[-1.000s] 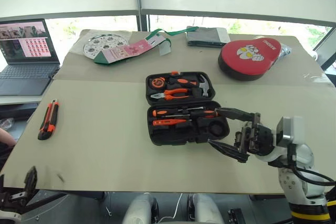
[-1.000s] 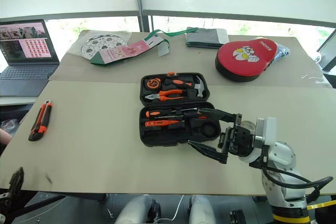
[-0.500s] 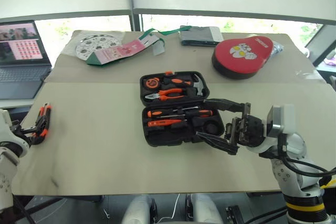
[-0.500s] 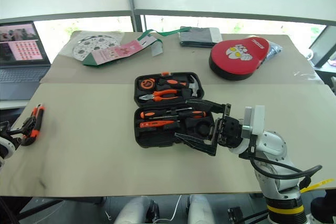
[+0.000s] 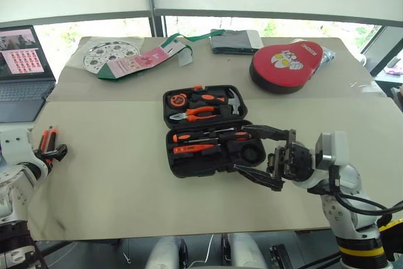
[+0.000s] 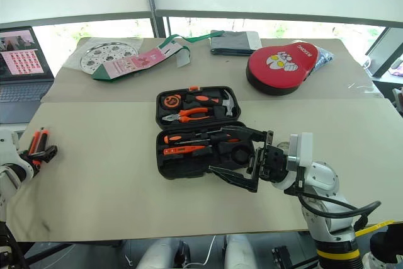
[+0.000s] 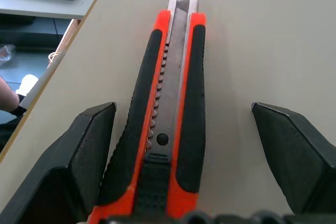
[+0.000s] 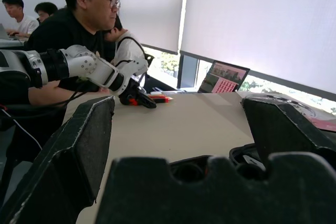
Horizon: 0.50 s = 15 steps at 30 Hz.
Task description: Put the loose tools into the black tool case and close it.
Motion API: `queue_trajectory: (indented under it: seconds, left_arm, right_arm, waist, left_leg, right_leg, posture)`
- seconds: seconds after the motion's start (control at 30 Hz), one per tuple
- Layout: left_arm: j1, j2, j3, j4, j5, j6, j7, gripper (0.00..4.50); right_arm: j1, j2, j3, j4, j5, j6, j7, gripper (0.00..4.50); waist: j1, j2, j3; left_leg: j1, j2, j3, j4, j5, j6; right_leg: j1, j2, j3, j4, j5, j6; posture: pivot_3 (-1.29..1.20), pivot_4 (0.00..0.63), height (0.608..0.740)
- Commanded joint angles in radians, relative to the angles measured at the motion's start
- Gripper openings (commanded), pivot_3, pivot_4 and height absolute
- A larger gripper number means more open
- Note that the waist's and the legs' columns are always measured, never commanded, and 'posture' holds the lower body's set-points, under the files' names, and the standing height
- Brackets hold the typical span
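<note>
An orange-black utility knife [image 7: 169,103] lies flat near the table's left edge. My left gripper [image 7: 181,107] is open, with one finger on each side of the knife's handle and a gap to each. The knife [image 5: 45,138] and left gripper [image 5: 54,150] are at the far left in the head view. The black tool case [image 5: 171,167] lies open mid-table. Its near half holds two black-orange screwdrivers [image 5: 211,135], a slim orange tester [image 5: 194,148] and a dark tape roll [image 5: 254,154]. My right gripper [image 5: 247,150] hovers open at the case's right side, holding nothing.
Pliers, a hammer and a round tape measure [image 5: 174,99] fill the case's far half. A red pad [image 5: 286,64], a dark pouch [image 5: 234,41], a metal plate [image 5: 108,55] and a pink-green card lie at the back. A laptop [image 5: 19,61] stands far left. People [image 8: 79,14] sit beyond the left edge.
My left arm has risen from below the table's edge and moved forward until its open fingers straddle the knife. The right gripper has stayed by the case. The head camera has shifted.
</note>
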Motion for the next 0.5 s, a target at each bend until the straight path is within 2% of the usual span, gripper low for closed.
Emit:
queue_trajectory:
  seconds: [0.03,0.1,0.2,0.27,0.33,0.4,0.5]
  left_arm:
    - [0.036,-0.017,0.019,-0.001,0.005,0.005,-0.014,3.41]
    - [0.046,-0.021,0.017,-0.004,0.009,-0.018,-0.029,2.63]
    - [0.059,-0.031,0.020,-0.025,0.013,-0.104,-0.066,1.77]
    - [0.052,-0.046,0.036,-0.051,-0.005,-0.202,-0.112,1.77]
    - [0.039,-0.053,0.023,-0.135,-0.065,-0.303,-0.253,1.77]
    - [0.037,-0.021,-0.077,-0.276,-0.110,-0.360,-0.464,1.77]
    - [0.039,0.037,-0.207,-0.374,-0.103,-0.403,-0.656,1.77]
  right_arm:
    - [0.005,-0.008,-0.015,-0.032,0.009,-0.014,0.003,4.50]
    - [0.008,-0.010,-0.017,-0.027,0.009,-0.017,0.009,4.50]
    - [0.014,-0.017,-0.025,-0.017,0.011,-0.023,0.023,4.50]
    - [0.020,-0.025,-0.036,-0.015,0.013,-0.028,0.030,4.50]
    - [0.028,-0.037,-0.072,-0.017,0.025,-0.030,0.028,4.50]
    - [0.041,-0.060,-0.124,-0.021,0.037,-0.032,0.025,4.50]
    - [0.061,-0.087,-0.168,-0.021,0.040,-0.032,0.035,4.50]
  waist:
    - [0.000,0.000,0.000]
    - [-0.001,0.000,0.000]
    - [-0.002,0.000,0.000]
    - [-0.001,0.000,0.000]
    - [0.005,-0.001,0.000]
    - [0.020,-0.004,0.002]
    - [0.030,-0.004,0.002]
  left_leg:
    - [0.000,0.000,0.000,0.000,0.000,0.000]
    - [0.001,0.000,0.000,0.000,-0.003,-0.005]
    - [0.004,0.001,0.001,-0.001,-0.003,-0.006]
    - [0.005,0.001,0.001,-0.001,-0.004,-0.007]
    - [0.005,0.000,0.001,-0.001,-0.004,-0.007]
    - [0.002,0.000,0.001,0.000,-0.005,-0.007]
    - [-0.005,-0.002,-0.001,0.002,-0.005,-0.008]
  right_leg:
    - [0.000,0.000,0.000,0.000,0.000,0.000]
    - [0.000,-0.001,0.000,0.000,0.000,0.000]
    - [0.001,-0.001,0.001,0.001,-0.001,-0.001]
    - [0.002,-0.002,0.001,0.002,-0.001,-0.002]
    - [0.002,-0.002,0.001,0.001,-0.001,-0.002]
    - [0.000,-0.004,0.000,0.001,-0.001,-0.002]
    - [-0.004,-0.008,-0.004,0.001,0.001,-0.002]
  posture:
    - [0.00,0.150,0.740]
    - [0.00,0.150,0.740]
    - [0.00,0.150,0.740]
    - [0.00,0.150,0.740]
    - [0.00,0.150,0.740]
    - [0.00,0.150,0.740]
    - [0.00,0.150,0.740]
